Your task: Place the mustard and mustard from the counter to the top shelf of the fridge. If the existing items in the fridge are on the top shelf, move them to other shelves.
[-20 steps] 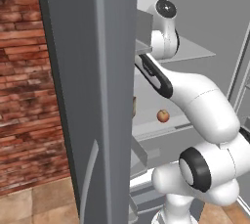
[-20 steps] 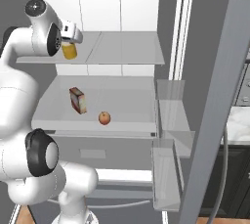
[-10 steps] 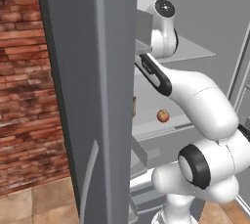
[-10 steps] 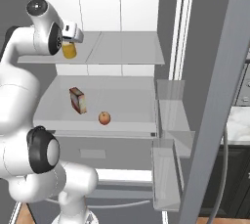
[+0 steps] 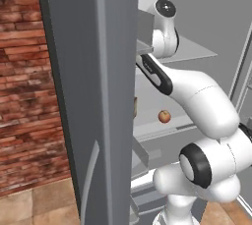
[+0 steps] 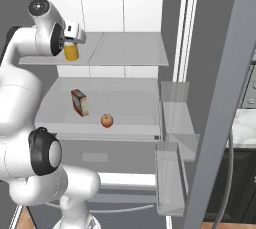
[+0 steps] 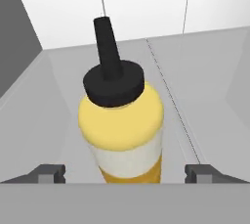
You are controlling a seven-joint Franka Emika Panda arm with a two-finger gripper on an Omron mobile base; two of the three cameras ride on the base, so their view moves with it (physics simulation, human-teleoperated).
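no writing shows on the mustard (image 7: pixel 121 127), just a pale band under its black cap. it stands upright on the top shelf (image 6: pixel 130 50), left panel, upper left of the right base frame, open plate to its right. the pincer (image 7: pixel 125 173) is released, fingertips (image 7: pixel 49 173) wide apart, bottle between them untouched.

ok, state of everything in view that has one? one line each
fridge: door open
gripper: open, fingertips apart either side of the bottle
mustard bottle: upright on the top shelf, black cap on, not gripped
apple: resting on the lower white shelf
small box: upright on the same shelf, apart from the apple
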